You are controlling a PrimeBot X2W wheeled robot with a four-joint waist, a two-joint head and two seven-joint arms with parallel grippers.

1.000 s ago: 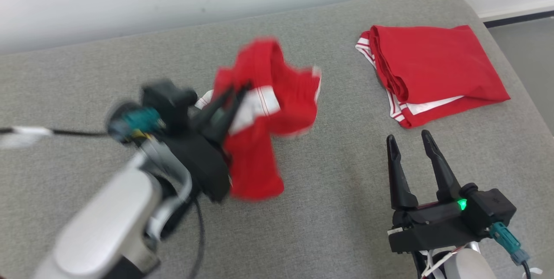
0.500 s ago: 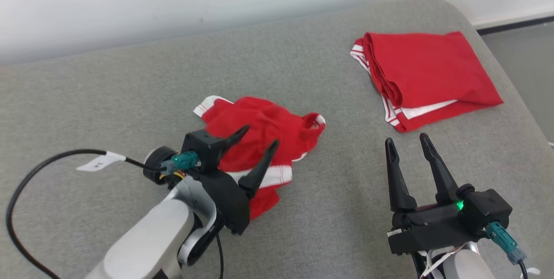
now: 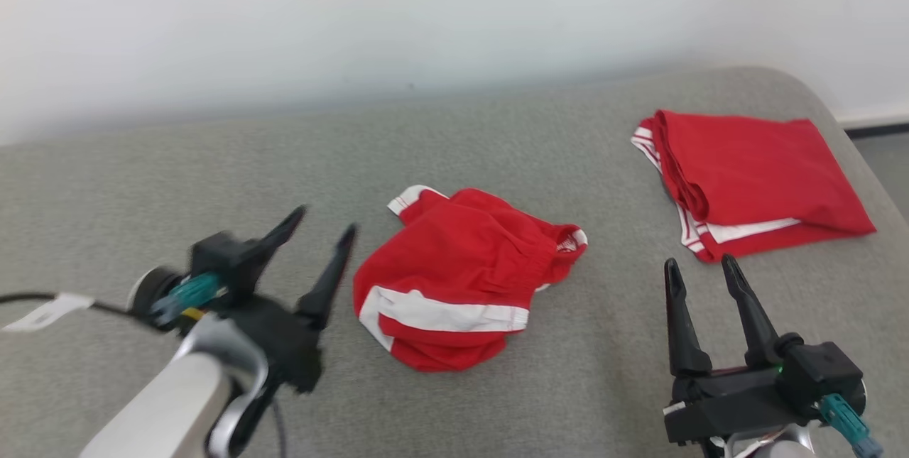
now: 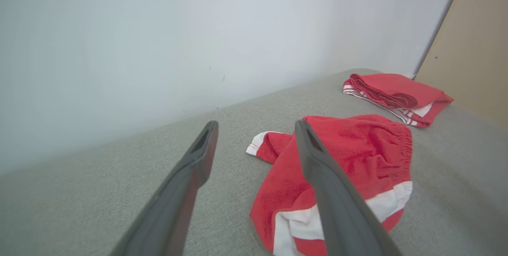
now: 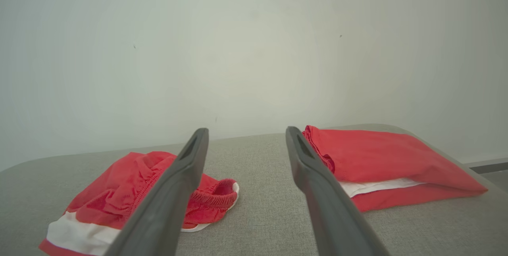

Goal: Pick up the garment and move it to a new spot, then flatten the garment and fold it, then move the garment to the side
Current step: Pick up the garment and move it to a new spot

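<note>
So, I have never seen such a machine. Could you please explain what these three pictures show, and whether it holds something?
It is a robot with two arms. One picture looks down from its head; the other two come from wrist cameras, looking along each arm's two dark fingers. On the grey fabric surface lie a crumpled red garment with a white band and, further right, a folded red-and-white garment. The left gripper and right gripper both stand open and hold nothing.

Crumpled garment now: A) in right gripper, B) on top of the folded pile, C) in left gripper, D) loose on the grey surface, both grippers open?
D: garment lies on the surface between the open left gripper and open right gripper, gripped by neither.
</note>
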